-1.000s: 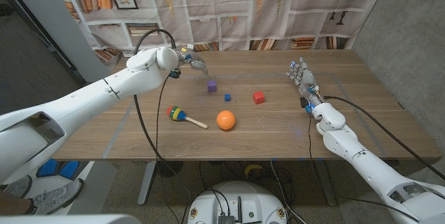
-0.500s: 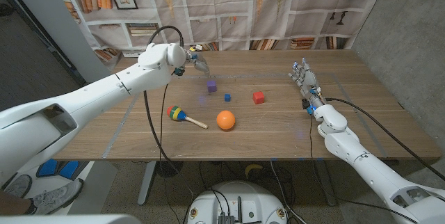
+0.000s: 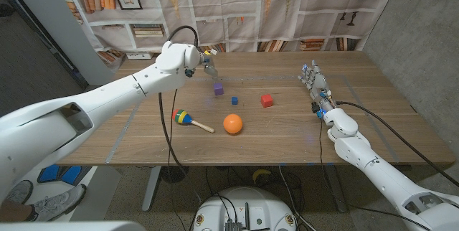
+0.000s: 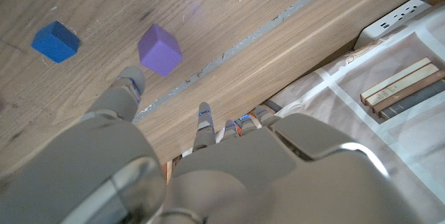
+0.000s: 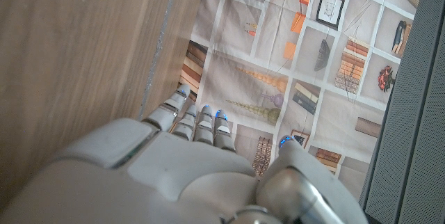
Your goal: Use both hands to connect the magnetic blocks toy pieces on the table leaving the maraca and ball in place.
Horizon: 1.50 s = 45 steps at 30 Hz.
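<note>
Wooden table (image 3: 287,134) sits in front of a curtain printed with bookshelves. Three small blocks lie apart near the middle: purple block (image 3: 218,88), blue block (image 3: 234,100) and red block (image 3: 267,100). Closer in, the maraca (image 3: 189,119) lies flat, its bright head toward the robot's left and its stick pointing at the orange ball (image 3: 232,123). The left hand (image 3: 204,62) hangs above the far edge near the purple block, fingers apart, holding nothing. The right hand (image 3: 314,83) stands at the right side, fingers straight, empty.
</note>
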### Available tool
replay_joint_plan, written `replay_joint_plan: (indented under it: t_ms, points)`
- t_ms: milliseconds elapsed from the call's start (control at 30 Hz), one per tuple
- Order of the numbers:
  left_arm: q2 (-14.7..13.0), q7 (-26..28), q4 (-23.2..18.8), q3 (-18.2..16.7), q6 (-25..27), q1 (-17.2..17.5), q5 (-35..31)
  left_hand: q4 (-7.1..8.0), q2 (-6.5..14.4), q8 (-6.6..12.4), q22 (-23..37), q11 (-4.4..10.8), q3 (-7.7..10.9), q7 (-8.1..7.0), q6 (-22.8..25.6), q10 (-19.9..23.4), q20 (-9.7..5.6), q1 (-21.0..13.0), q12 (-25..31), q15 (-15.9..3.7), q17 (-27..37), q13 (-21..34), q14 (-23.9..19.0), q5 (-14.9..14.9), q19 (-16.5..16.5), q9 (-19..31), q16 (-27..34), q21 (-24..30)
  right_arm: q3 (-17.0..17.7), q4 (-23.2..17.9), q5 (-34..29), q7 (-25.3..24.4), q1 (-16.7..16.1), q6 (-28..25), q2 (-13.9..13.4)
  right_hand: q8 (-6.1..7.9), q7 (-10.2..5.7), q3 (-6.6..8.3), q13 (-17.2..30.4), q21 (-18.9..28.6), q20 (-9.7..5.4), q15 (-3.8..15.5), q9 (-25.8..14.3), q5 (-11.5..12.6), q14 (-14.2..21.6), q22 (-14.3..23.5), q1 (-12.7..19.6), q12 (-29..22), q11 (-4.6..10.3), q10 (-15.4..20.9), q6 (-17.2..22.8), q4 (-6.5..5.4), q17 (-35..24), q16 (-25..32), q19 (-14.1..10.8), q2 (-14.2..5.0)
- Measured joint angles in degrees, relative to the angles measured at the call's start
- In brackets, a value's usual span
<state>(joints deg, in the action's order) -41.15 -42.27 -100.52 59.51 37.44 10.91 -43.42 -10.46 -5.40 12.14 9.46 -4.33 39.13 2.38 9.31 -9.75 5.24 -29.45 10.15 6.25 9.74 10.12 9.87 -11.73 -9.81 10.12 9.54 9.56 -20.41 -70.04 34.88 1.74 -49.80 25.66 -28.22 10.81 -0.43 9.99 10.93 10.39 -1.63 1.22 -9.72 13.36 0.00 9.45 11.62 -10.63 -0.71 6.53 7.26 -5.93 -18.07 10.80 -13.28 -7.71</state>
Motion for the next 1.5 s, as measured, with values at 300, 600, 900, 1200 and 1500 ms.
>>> replay_joint_plan:
  t_ms: [300,600,900,1200,1500]
  points:
    - [2.97,-2.31,3.05,1.23,-0.7,-0.29,-4.91,0.23,0.09,0.0,0.0,-0.72,-0.23,0.2,0.21,0.1,0.3,-0.69,0.0,0.83,0.0,0.0,-0.16,0.0,-0.31,0.01,0.0,0.01,0.1,-0.57,0.0,0.0,-0.23,-0.24,-0.31,0.0,-0.32,0.0,0.0,0.0,0.0,0.0,0.0,0.0,0.0,0.0,0.0,0.0,0.0,0.0,0.32,0.0,0.27,0.22,0.0,0.0]
    - [5.48,-3.06,5.47,1.97,-0.6,0.07,-8.58,0.23,0.14,-0.28,0.0,-1.32,-0.23,0.67,1.18,0.11,0.61,-1.19,0.22,1.13,0.0,0.01,0.16,0.0,0.0,0.01,0.22,0.21,0.28,-1.28,0.19,-0.32,-0.89,-0.6,-0.62,0.0,-0.31,0.18,0.01,0.0,0.0,0.0,0.0,0.0,0.0,0.0,0.0,0.0,0.0,0.0,0.31,-0.16,0.27,0.22,0.0,0.0]
    - [7.7,-1.97,7.21,2.35,1.01,1.6,-11.55,0.23,0.44,0.0,0.0,-1.32,-0.23,0.9,2.79,0.11,1.13,-1.95,0.72,1.12,-0.01,0.01,0.16,0.0,-0.09,0.01,0.5,0.66,0.5,-1.71,0.33,-0.55,-1.36,-0.63,-0.75,0.0,0.01,0.4,0.01,0.0,0.0,0.0,0.0,0.0,0.0,0.0,0.0,0.0,0.21,0.22,0.62,0.07,0.53,0.29,0.0,0.0]
    - [9.21,0.91,8.28,2.6,2.85,3.29,-13.92,0.23,0.14,0.53,0.0,-1.1,-0.23,0.71,5.08,-0.11,1.32,-3.15,1.55,0.92,-0.01,0.01,-0.05,0.0,0.11,0.01,0.89,1.1,0.65,-1.76,0.41,-0.68,-1.54,-0.61,-0.76,0.0,0.01,0.56,0.01,0.0,0.0,0.0,-0.15,0.0,0.0,0.0,0.0,0.0,0.21,0.22,0.62,-0.09,0.53,0.45,0.0,0.0]
    - [10.35,3.88,9.6,2.58,3.99,4.95,-14.7,0.24,-0.09,0.89,0.0,-0.47,-0.23,0.8,6.57,-0.1,1.32,-3.98,1.8,0.28,-0.01,0.01,-0.05,0.0,0.11,0.01,1.33,1.54,0.69,-1.25,0.55,-0.68,-1.46,-0.35,-0.56,0.0,0.01,0.55,0.01,0.0,0.0,0.0,-0.29,0.0,0.0,0.0,0.0,0.0,0.21,0.22,0.61,-0.09,0.8,0.45,0.0,0.0]
